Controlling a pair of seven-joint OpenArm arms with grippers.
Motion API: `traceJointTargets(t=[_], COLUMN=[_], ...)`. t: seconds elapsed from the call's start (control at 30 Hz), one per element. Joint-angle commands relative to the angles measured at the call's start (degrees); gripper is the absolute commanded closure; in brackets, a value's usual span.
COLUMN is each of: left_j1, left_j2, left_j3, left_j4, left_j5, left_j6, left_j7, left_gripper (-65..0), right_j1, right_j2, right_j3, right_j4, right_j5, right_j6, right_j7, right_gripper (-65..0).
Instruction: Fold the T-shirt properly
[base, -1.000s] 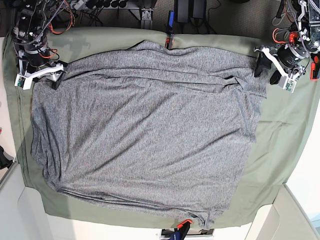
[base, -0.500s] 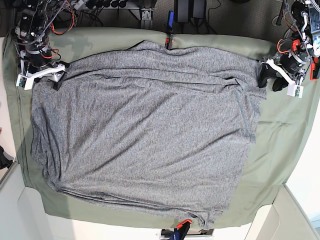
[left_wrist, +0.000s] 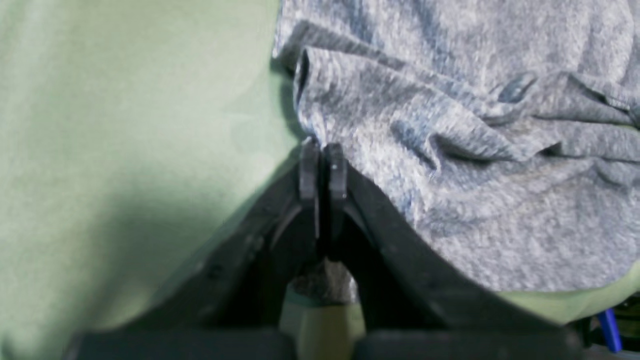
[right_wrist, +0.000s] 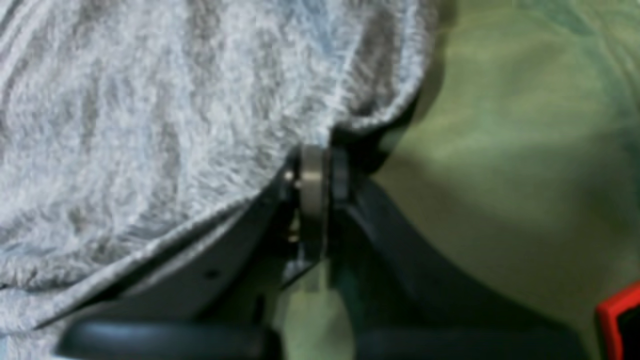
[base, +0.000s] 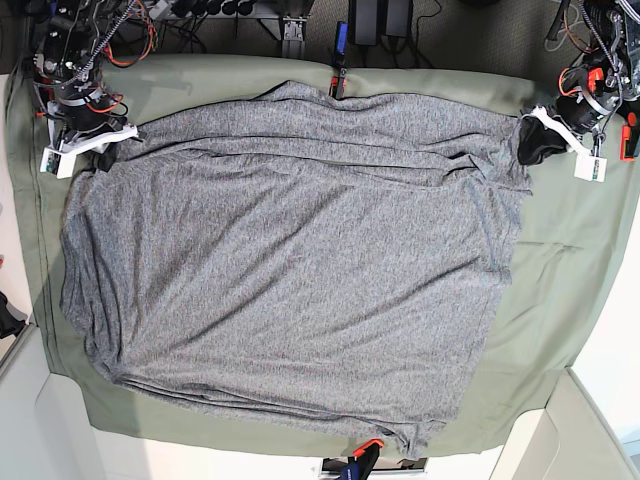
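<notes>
The heather-grey T-shirt (base: 300, 250) lies spread out and wrinkled on the olive-green cloth (base: 560, 260), with folds along its far edge. My left gripper (base: 530, 147) is at its far right corner. In the left wrist view the left gripper (left_wrist: 322, 165) is shut, with the T-shirt's (left_wrist: 475, 150) edge at its tips and grey knit showing between the jaws. My right gripper (base: 100, 147) is at the far left corner. In the right wrist view the right gripper (right_wrist: 320, 170) is shut at the T-shirt's (right_wrist: 150, 100) edge, and cloth drapes over one finger.
A red-and-black clamp (base: 337, 82) holds the green cloth at the far edge, and an orange one (base: 366, 447) holds it at the near edge. Cables and dark equipment (base: 380, 20) line the back. The table's white corners (base: 30, 420) show below the cloth.
Both grippers have closed while staying about where they were. The T-shirt's two far corners have stayed nearly in place, and its top edge looks about as wide as before.
</notes>
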Motion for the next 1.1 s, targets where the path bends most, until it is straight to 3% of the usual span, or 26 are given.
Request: traceJointTargets(t=[0.0, 0.3, 0.53, 0.73, 0.9, 1.07], left_j1=[0.2, 1.27, -0.74, -8.04, -16.06, -24.48], left_j2=[-0.9, -0.92, -2.03, -3.96, -5.81, -5.81], left_j3=[-1.33, -13.09, -12.22, -3.93, 5.03, 9.57], left_j4=[0.79, 8.92, 12.74, 11.58, 5.68, -4.9], left_j5=[-0.96, -9.25, -7.58, 0.15, 9.2, 10.29], left_j6=[-0.73, -0.73, -0.73, -0.73, -0.73, -0.73], left_j7=[0.0, 4.79, 2.56, 0.98, -4.48, -4.74], left_gripper=[0.0, 0.0, 0.0, 0.0, 0.0, 0.0], right_j1=[0.11, 0.5, 4.07, 8.13, 10.78, 13.11], right_j2=[0.22, 0.24, 0.39, 0.68, 0.66, 0.68], right_j3=[0.15, 2.19, 4.15, 4.15, 4.15, 4.15], right_j4=[1.05, 7.1, 6.78, 4.26, 1.07, -1.16], right_j5=[0.33, 0.46, 0.39, 0.39, -0.96, -1.86], right_j6=[1.18, 1.64, 1.66, 1.81, 1.86, 1.86], right_j7=[0.09, -2.43, -2.43, -2.43, -2.38, -1.84], right_gripper=[0.0, 0.0, 0.0, 0.0, 0.0, 0.0])
